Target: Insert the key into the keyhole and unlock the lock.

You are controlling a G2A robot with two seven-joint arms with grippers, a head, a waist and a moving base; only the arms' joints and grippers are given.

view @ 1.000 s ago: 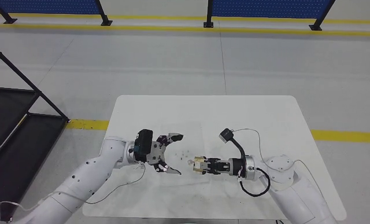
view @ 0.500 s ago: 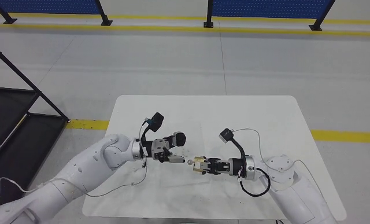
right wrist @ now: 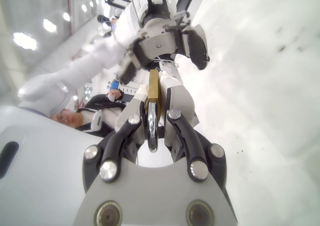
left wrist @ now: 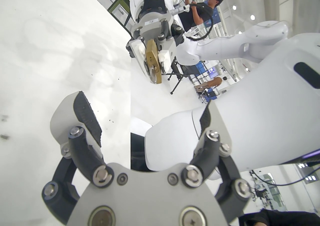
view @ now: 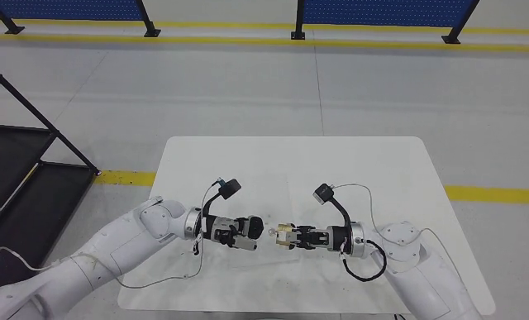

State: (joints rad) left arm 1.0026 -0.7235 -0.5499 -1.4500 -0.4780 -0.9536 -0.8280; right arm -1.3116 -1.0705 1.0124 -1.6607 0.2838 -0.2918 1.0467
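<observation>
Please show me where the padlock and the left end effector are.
padlock [right wrist: 153, 87], right wrist view, on its brass body.
left end effector [left wrist: 145, 114], left wrist view, midway between its open fingertips.

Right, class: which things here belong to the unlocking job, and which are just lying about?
Job: brass padlock; right pincer, shut on it; left pincer, open, facing it; white table.
Lying about: black rack beside the table; blue barriers on the floor beyond.

Left claw [left wrist: 145, 108] gapes wide, facing right claw [right wrist: 153, 89] (clamped shut).

Brass padlock [right wrist: 153, 84] — clamped in right claw [right wrist: 153, 95].
</observation>
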